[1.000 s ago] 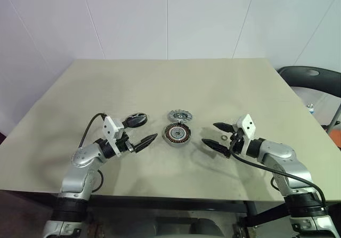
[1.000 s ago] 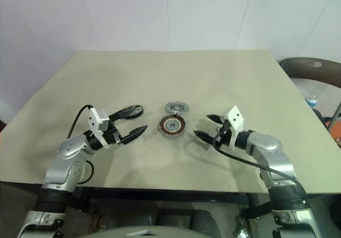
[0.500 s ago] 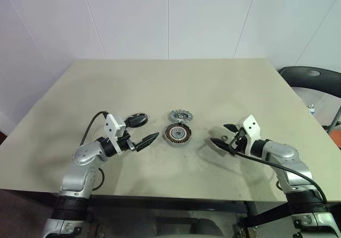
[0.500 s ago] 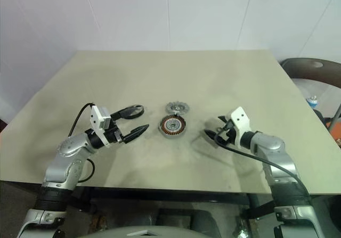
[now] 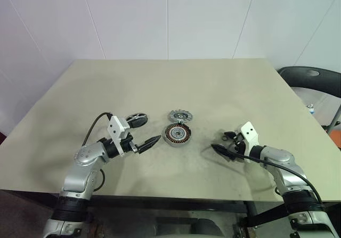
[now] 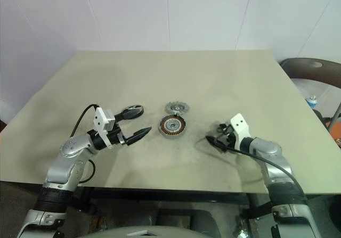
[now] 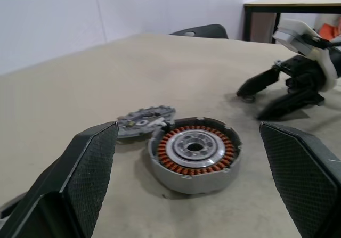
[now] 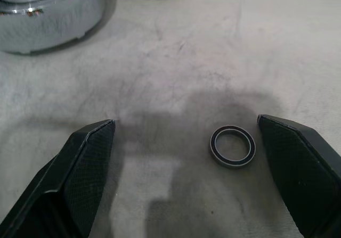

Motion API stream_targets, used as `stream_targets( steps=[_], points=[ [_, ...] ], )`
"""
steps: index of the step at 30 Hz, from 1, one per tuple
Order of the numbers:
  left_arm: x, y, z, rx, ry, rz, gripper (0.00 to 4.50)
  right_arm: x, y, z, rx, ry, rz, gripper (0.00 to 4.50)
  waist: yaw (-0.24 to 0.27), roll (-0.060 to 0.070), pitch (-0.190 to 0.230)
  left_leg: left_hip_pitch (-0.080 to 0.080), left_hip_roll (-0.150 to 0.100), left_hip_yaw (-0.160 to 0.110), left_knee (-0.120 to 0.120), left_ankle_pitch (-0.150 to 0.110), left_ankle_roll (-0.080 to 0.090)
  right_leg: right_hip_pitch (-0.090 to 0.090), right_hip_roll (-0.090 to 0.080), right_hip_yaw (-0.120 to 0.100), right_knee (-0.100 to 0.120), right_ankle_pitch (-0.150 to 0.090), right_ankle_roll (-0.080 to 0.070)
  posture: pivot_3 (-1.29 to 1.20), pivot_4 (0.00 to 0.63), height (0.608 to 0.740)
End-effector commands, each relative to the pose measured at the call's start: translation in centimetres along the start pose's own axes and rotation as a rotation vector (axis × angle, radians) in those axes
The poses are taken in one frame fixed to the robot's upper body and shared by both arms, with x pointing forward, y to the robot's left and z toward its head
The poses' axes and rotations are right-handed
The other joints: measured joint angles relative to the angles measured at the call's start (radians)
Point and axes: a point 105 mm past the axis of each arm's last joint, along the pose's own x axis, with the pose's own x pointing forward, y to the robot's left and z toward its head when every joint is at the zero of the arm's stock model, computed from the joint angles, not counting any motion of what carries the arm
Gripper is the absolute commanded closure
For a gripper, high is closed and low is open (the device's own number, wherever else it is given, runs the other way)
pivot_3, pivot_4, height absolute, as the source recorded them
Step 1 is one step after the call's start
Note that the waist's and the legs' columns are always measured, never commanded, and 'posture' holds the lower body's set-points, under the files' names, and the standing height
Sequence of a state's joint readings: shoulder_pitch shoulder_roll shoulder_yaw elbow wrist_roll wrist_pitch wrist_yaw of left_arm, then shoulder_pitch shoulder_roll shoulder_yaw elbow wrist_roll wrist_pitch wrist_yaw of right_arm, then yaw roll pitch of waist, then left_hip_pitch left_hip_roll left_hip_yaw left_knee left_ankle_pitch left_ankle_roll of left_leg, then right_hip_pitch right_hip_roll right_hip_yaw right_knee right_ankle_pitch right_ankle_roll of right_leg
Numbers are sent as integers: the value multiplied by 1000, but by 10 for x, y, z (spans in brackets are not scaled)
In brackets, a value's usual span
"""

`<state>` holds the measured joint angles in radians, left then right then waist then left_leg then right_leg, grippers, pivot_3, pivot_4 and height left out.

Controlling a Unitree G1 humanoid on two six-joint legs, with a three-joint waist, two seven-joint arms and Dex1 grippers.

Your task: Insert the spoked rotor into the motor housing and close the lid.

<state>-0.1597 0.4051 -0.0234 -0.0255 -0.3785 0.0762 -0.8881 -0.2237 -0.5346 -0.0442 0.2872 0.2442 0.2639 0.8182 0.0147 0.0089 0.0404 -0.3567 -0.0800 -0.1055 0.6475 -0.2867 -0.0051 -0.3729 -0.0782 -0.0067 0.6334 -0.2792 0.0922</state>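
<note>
Checking geometry for the rotor pick, head view as clock face, centred on the motor housing (image 5: 177, 134), a round dark puck with copper-brown windings around a silver centre, on the beige table (image 5: 170, 83).

- Spoked rotor (image 5: 137, 121), a thin flat wheel with dark rim and light spokes: lies flat at 10 o'clock from the housing. Being round, it has no long axis to align with.
- Lid (image 5: 180, 115), a silver-grey cap with toothed rim: at 12 o'clock, just beside the housing; contact cannot be told.
- Left gripper (image 5: 148, 130): at 9 o'clock, jaws spread wide, nothing held, aimed toward 3 o'clock at the housing. The rotor sits by its far finger, at about 11 o'clock from the jaw gap, not between the fingers; touching or apart cannot be told.
- Right gripper (image 5: 224, 143): at 4 o'clock, jaws wide, empty, well apart from the rotor.

Judgement: the left arm is nearer; its wrist likely needs to swing toward 11 o'clock.

View differences: the left wrist view looks past the rotor onto the housing's windings and the lid behind it. The right wrist view brings out a small dark ring (image 8: 232, 146) lying on the table between that gripper's fingers.
</note>
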Motion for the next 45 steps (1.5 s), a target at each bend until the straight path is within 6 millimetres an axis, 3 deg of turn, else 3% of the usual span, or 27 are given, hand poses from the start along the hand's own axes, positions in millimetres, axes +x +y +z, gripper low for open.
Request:
stream_targets(
  steps=[1,8,9,12,21,23,29,34,43,45],
  points=[
    [2,-3,11,54,-32,-15,0,0,-5,-1,31,-22,-26,32,0,0,0,0,0,0,0,0,0,0,0,0,0,0,0,0,0,740],
    [0,-3,6,52,-31,-14,0,-1,-16,0,-2,-14,-79,32,1,-1,-1,1,0,0,2,0,0,1,0,0,0,0,-1,0,0,740],
    [0,-3,6,51,-31,-12,0,-1,-16,1,-25,-11,-74,198,1,-1,-1,1,0,0,2,0,0,1,0,0,0,0,-1,0,0,740],
    [-2,-2,3,50,-30,-9,0,0,-12,6,-57,-32,-50,928,1,-1,-1,0,0,0,2,0,0,1,0,0,0,0,-1,0,0,740],
    [-4,-3,-6,47,-34,-6,0,4,1,25,-99,-76,14,4120,0,-1,-1,0,0,0,0,0,0,-1,0,1,0,0,-1,0,0,740],
    [-5,-3,-8,46,-33,-3,0,5,2,29,-101,-87,21,4433,0,-1,-1,0,0,0,0,0,0,-1,0,1,0,0,-1,0,0,740],
    [-8,-2,-12,47,-31,5,0,9,12,50,-64,-166,59,4433,-1,-1,-1,0,0,0,0,0,0,-1,0,1,0,0,-1,0,0,740],
    [-8,-2,-14,46,-30,8,0,10,10,46,-72,-141,39,4433,2,-1,-1,0,0,0,0,0,0,-1,0,1,0,0,-1,0,0,740],
    [-11,-1,-21,39,-19,15,0,2,-13,33,-98,-53,-28,1502,0,-1,-1,0,0,1,0,0,0,-1,0,1,0,0,-1,0,0,740],
    [-11,-1,-22,39,-18,16,0,0,-16,27,-93,-21,-30,1502,0,-1,-1,-1,0,1,0,0,0,-1,0,1,0,0,-1,0,0,740]
  ],
)
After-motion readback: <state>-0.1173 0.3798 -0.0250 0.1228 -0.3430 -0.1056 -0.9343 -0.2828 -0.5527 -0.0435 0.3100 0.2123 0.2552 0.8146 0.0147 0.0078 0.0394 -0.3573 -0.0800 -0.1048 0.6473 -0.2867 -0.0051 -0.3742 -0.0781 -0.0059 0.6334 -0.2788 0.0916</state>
